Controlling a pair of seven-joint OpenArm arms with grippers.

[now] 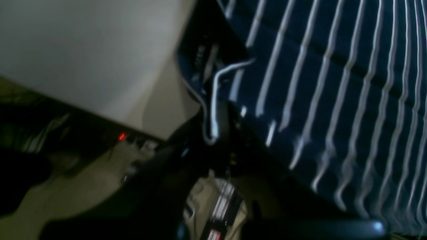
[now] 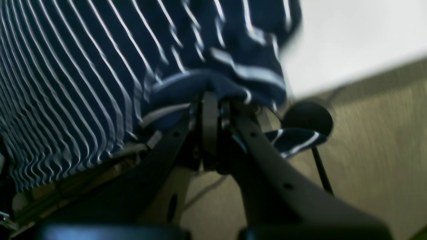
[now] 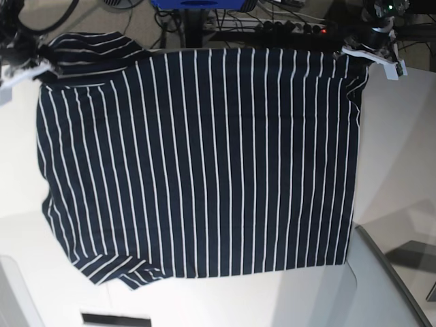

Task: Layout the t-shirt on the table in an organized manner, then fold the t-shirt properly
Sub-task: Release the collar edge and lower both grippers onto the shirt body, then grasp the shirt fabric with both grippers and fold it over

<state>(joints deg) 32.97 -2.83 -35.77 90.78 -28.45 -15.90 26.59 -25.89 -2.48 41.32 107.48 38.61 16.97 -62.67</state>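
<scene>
Hands both clamped on t-shirt [image 3: 197, 163]: left hand [image 3: 354, 53] and right hand [image 3: 42, 63] pinch opposite far corners. Shirt lies spread between them on white worktop [image 3: 402, 136], stripes running toward near edge, sleeve crumpled near-left

so the t-shirt [image 3: 197, 163] lies spread out between the two arms, on the counter [image 3: 395, 136]. Right tool [image 3: 42, 58] is clamped on the corner at the base view's left, left tool [image 3: 354, 51] on the corner at its right. Bottom edge lies toward the camera.
</scene>
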